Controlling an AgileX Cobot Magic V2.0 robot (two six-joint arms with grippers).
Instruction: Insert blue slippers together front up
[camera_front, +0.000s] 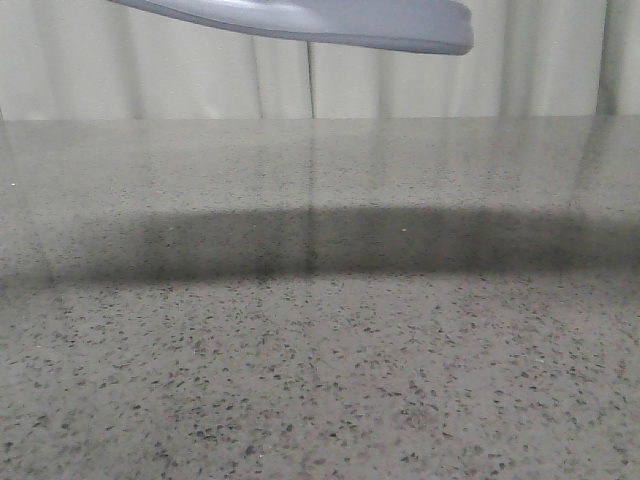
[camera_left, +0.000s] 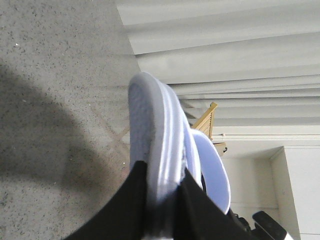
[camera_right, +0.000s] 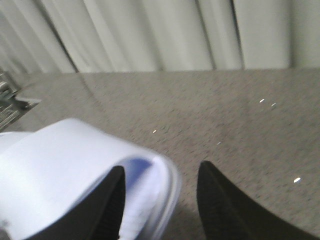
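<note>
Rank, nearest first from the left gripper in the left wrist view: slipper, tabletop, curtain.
1. Pale blue slipper: clamped between the left gripper fingers.
2. Speckled tabletop: beneath and beside the slipper, carrying its shadow.
3. Curtain: hanging past the table's far edge.

A grey speckled stone table (camera_front: 320, 380) (glossy, faintly reflecting the curtains) carries only a broad dark shadow (camera_front: 330, 240).

Speckled grey stone table (camera_front: 320, 380), glossy, wide dark shadow band across its middle. Pale pleated curtain (camera_front: 250, 80) hanging behind table's far edge, faintly mirrored in tabletop. Wooden frame piece (camera_left: 207, 119) against curtain beyond table. White cabinet (camera_left: 300, 185) beside it, past table's edge. Blurred dark objects beyond table corner.
</note>
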